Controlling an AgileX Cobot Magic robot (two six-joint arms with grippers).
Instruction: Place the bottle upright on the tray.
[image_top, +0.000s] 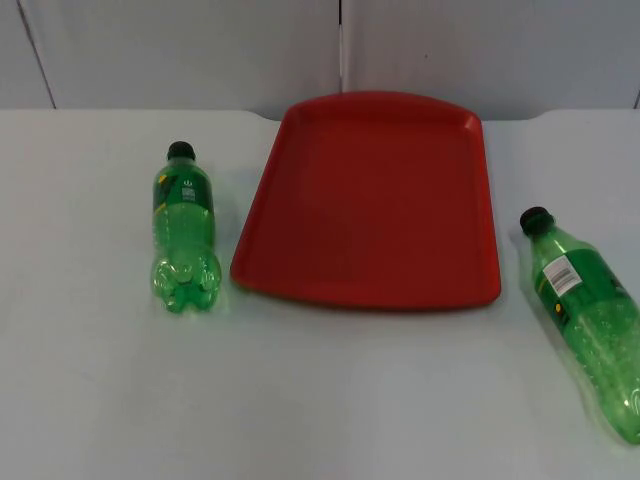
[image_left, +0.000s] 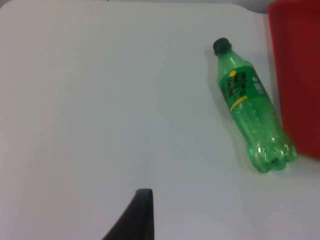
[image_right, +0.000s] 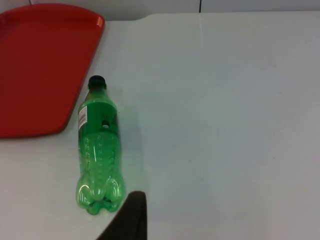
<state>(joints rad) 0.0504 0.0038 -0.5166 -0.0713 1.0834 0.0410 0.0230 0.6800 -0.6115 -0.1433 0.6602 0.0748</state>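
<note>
**A:** A red tray (image_top: 372, 200) sits mid-table on the white table top (image_top: 320, 400), its far edge close to the grey partition wall (image_top: 180, 50). Two green bottles lie on their sides, one on either side of it. Neither stands on the tray.

**B:** Which way do they point?

**A:** The left bottle (image_top: 184, 230) lies just beside the tray's left edge, long axis running near to far, black cap toward the wall, lobed base toward the table's front. The right bottle (image_top: 585, 310) lies near the tray's right edge but apart from it, tilted: cap toward the wall and the tray, base out toward the front right.

**B:** What do the wrist cameras add?

**A:** The left wrist view shows the left bottle's (image_left: 251, 107) label with yellow print and its base almost touching the tray's rim (image_left: 295, 75). The right wrist view shows the right bottle's (image_right: 98, 147) white label panel and the tray's corner (image_right: 45, 65) beyond its cap.

**B:** And the grippers?

**A:** One dark fingertip of the left gripper (image_left: 136, 215) hangs above bare table, well apart from its bottle. The right gripper's fingertip (image_right: 131, 216) hangs high above the table, well apart from its bottle. Whether either is spread or closed cannot be told.
</note>
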